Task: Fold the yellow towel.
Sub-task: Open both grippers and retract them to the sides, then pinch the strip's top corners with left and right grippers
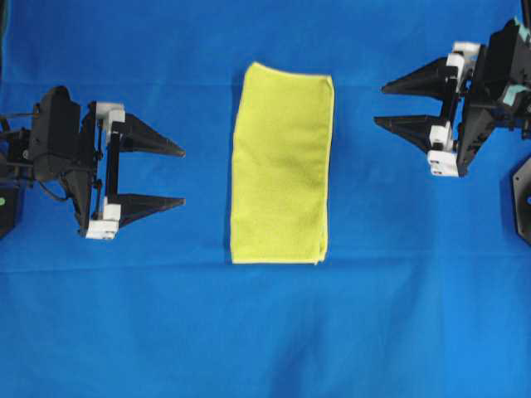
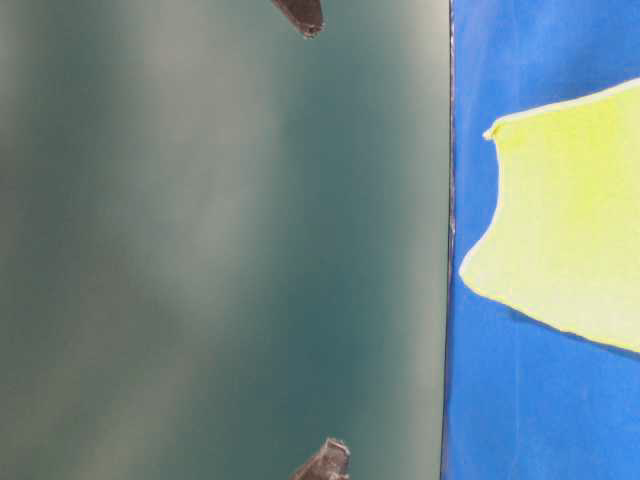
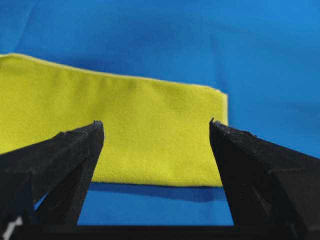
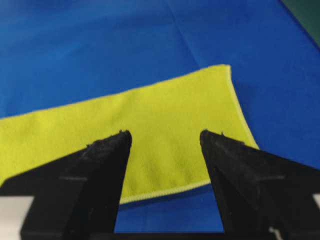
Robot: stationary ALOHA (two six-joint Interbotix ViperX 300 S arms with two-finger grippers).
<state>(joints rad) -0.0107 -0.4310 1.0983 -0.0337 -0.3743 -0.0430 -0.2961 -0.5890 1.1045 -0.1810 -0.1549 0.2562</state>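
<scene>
The yellow towel (image 1: pixel 282 164) lies flat in the middle of the blue table cloth (image 1: pixel 265 332), folded into a long upright rectangle, its layered edges showing at the lower right corner. The left gripper (image 1: pixel 178 176) sits well apart on the towel's left, fingers spread wide and grasping nothing; the right gripper (image 1: pixel 388 104) sits well apart on its right, likewise spread and empty; both point inward at the towel.

The yellow towel (image 1: pixel 282 166) is bright, plain yellow with a paler stitched hem — no print. Around the towel, the table cloth (image 1: pixel 265 332) is solid blue. Left gripper (image 1: pixel 178 176) and right gripper (image 1: pixel 386 104) — black fingers, white blocks behind them.
</scene>
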